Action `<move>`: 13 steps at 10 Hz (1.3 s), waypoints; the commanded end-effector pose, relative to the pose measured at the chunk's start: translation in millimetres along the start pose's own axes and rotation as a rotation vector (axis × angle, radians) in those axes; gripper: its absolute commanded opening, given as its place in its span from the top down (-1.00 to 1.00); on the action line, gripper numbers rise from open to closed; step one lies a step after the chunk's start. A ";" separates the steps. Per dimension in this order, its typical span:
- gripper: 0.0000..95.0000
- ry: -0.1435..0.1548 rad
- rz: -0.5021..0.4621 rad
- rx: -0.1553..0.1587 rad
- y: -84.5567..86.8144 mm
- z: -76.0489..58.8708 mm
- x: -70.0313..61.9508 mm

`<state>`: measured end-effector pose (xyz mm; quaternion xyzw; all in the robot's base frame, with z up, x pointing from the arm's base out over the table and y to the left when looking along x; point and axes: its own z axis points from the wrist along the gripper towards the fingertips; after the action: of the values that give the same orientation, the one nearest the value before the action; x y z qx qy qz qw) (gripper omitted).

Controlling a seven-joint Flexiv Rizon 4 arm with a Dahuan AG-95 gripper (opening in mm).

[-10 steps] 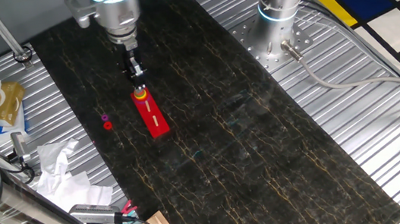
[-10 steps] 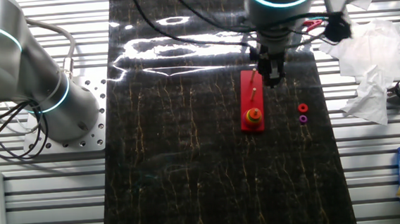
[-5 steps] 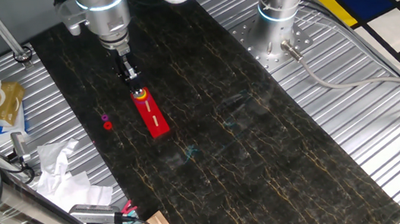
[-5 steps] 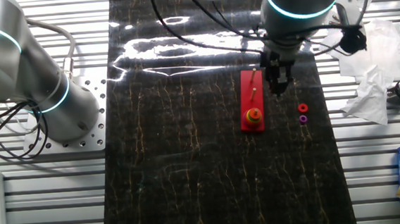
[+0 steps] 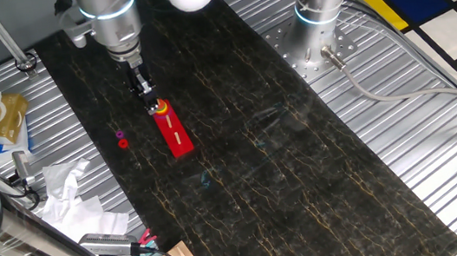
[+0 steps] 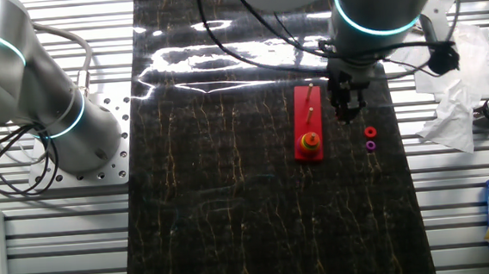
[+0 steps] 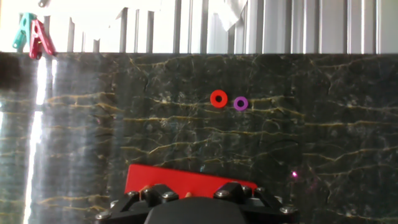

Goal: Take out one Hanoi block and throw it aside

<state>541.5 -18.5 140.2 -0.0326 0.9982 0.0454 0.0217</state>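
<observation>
Your gripper (image 6: 344,117) hangs beside the board (image 6: 307,122); I cannot tell its spread. The block (image 6: 370,132) already lies on the surface (image 6: 231,198), centre-right of frame, apart from the loose rings. Lift straight up, clear of it.

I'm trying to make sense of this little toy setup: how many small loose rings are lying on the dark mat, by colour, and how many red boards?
Orange-red rings lying loose: 1
Purple rings lying loose: 1
Red boards: 1
Total: 3
Some rings are also stacked on a peg at one end of the board, too small to count.
</observation>
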 end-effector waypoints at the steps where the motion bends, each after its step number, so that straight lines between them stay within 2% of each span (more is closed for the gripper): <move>1: -0.20 0.002 -0.001 -0.003 -1.4 1.4 1.3; 8: -0.20 0.004 0.012 -0.003 -5.3 7.1 0.8; 12: -0.20 0.016 0.041 -0.006 -5.4 7.7 0.7; 13: -0.20 0.017 0.051 -0.032 -5.6 8.1 0.6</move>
<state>542.0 -23.4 131.0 -0.0096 0.9984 0.0539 0.0117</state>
